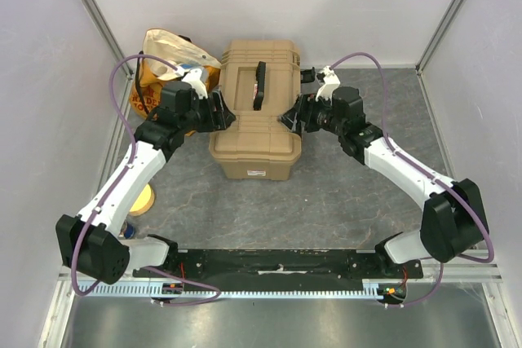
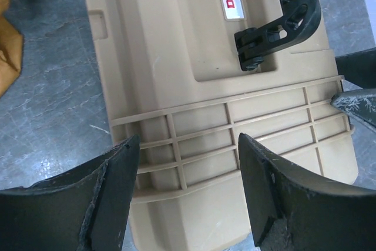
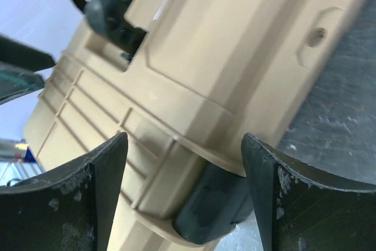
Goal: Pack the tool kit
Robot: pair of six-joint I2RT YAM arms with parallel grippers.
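Since its lid is down with the handle (image 1: 260, 85) on top, the toolbox (image 1: 254, 132) looks packed. It sits on the tabletop (image 1: 342, 193) between the arms, just beside the bag (image 1: 167, 55). The left end effector (image 1: 218, 112) and right end effector (image 1: 295, 116) flank its sides, fingers apart, gripping nothing. A black latch (image 3: 214, 204) shows between the right fingers. I cannot tell whether it is fastened, so latching may remain.

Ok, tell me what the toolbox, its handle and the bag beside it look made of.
Toolbox: tan moulded plastic, matte, judging by its ribbed lid.
Handle: black plastic, ribbed, slightly glossy.
Bag: orange-yellow, probably cloth, since it slumps and creases.
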